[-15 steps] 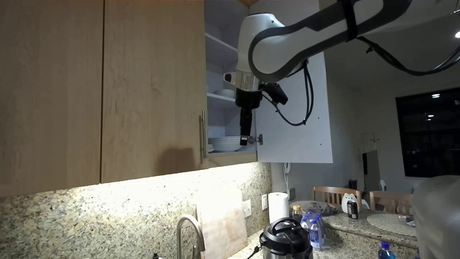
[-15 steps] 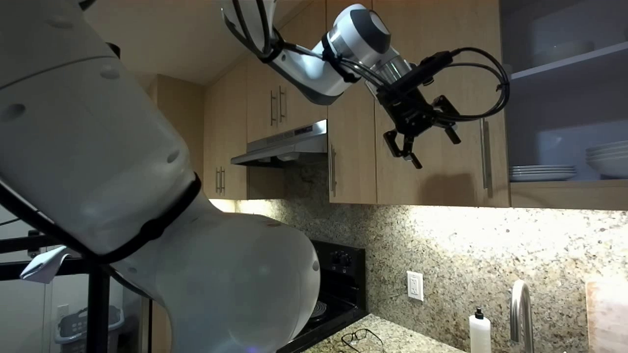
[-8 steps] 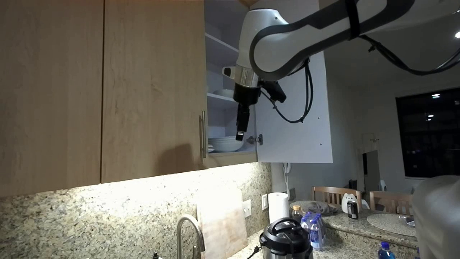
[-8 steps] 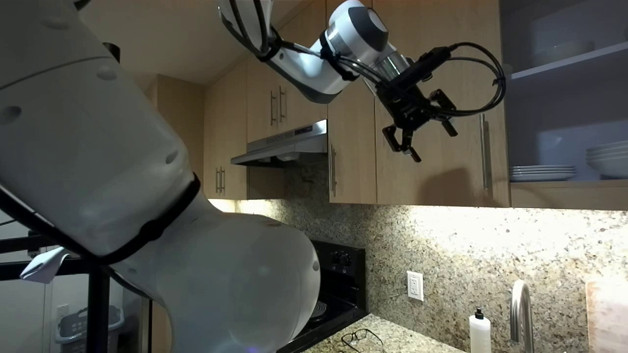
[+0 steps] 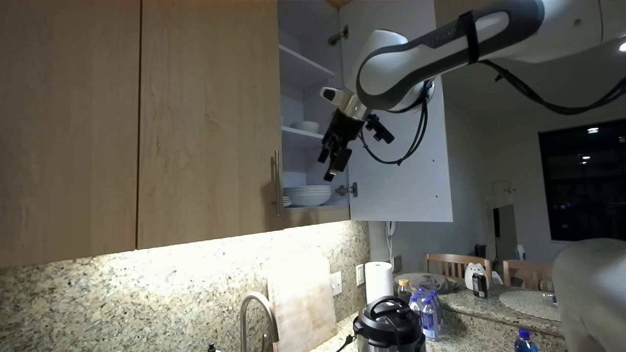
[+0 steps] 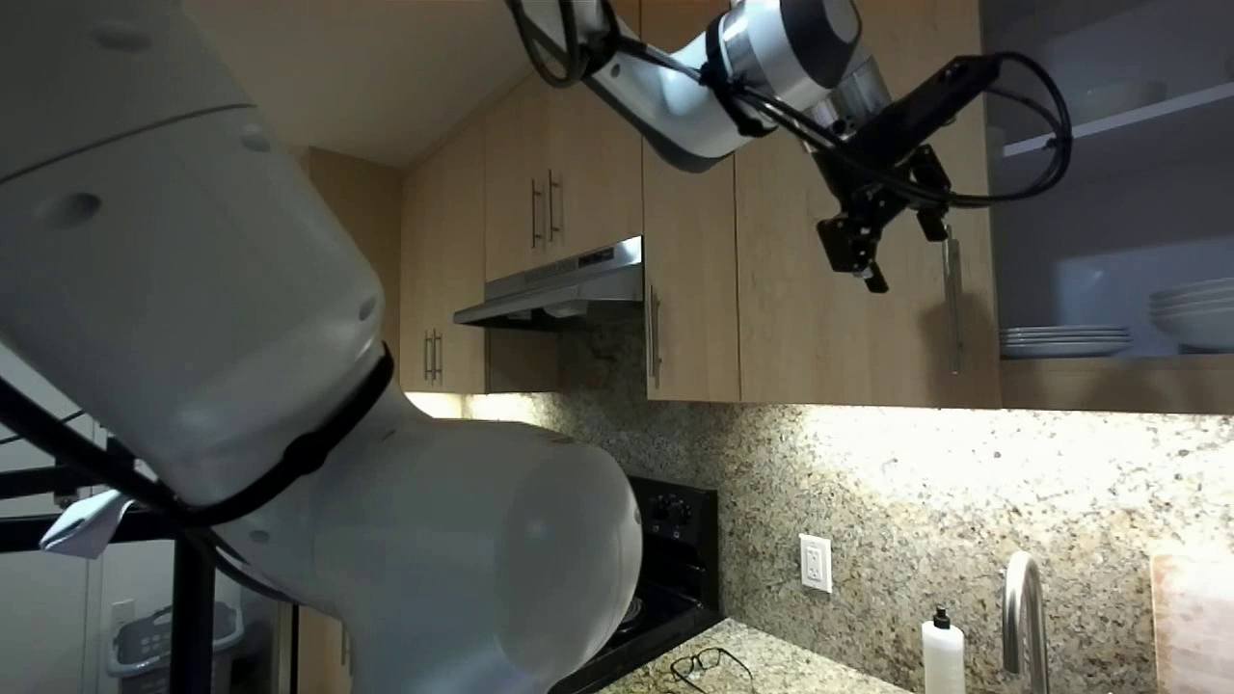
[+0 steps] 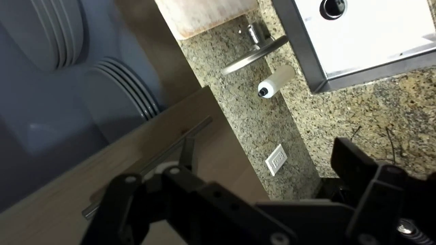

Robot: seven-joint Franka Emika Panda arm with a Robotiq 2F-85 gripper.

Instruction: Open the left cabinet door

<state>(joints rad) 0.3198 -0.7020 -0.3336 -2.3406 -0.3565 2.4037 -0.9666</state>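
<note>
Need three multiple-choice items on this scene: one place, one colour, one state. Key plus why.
1. Where does the white bottle stand?
A) on a cabinet shelf
B) on the counter, near the faucet
C) on the stove

2. What colour is the bar handle on the left cabinet door?
A) silver
B) black
C) red

3. How does that door stand?
A) wide open
B) half open
C) shut

1: B, since the wrist view shows its base on the counter between the sink and the backsplash.
2: A, since it shows as silver-grey metal in both exterior views.
3: C, since in an exterior view its face lies flush with the neighbouring wood panel.
</note>
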